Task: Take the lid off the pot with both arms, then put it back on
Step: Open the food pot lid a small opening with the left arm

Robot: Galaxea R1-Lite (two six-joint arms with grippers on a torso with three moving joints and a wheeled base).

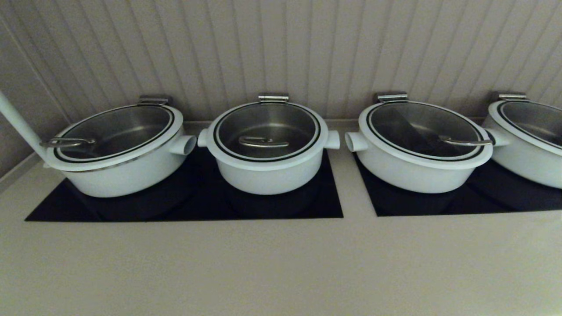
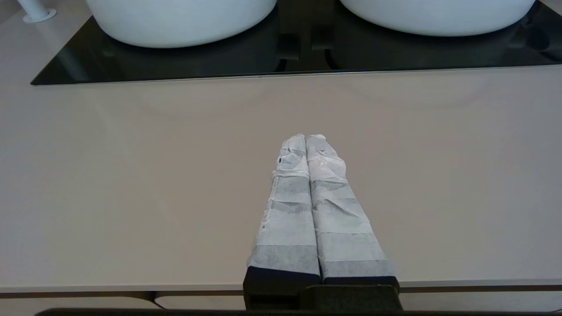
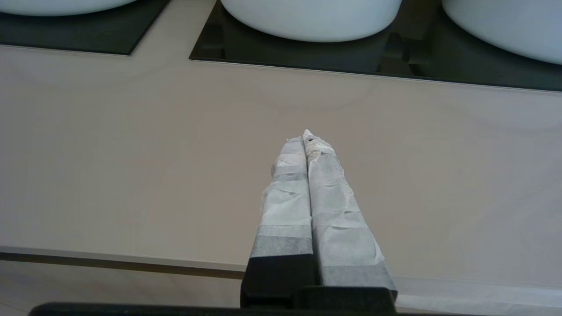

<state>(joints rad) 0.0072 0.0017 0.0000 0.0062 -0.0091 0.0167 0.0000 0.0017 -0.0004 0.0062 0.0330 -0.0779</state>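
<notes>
Your pot (image 1: pixel 267 169) sits second from the left in a row of four white pots along the back of the beige counter (image 1: pixel 281 263), against the ribbed wall (image 1: pixel 281 48). It stands on the right half of the left black cooktop panel (image 1: pixel 184 206), and it is the same size as the others, with a stubby white handle on each side. The lid (image 1: pixel 267 127) is on the pot, seated level, with its arched steel handle (image 1: pixel 262 141) lying across the centre of the glass.

To its left on the same panel you have a pot of the same size, standing level, with a lid handle near the edge. To its right, on the second black panel (image 1: pixel 465 199), stand a third pot (image 1: pixel 417 166) and, at the picture's edge, a fourth pot (image 1: pixel 527 149). A white pole (image 1: pixel 19 125) rises at the far left.

Neither arm shows in the head view. In the left wrist view your left gripper (image 2: pixel 306 139) hovers over the bare counter near its front edge, pointing toward the cooktop, well apart from the pots; its two tape-wrapped fingers (image 2: pixel 290 197) are pressed together with nothing between them. Your right gripper (image 3: pixel 305 138) is placed likewise over the counter in front of the second panel, fingers (image 3: pixel 287 202) clenched together and empty.
</notes>
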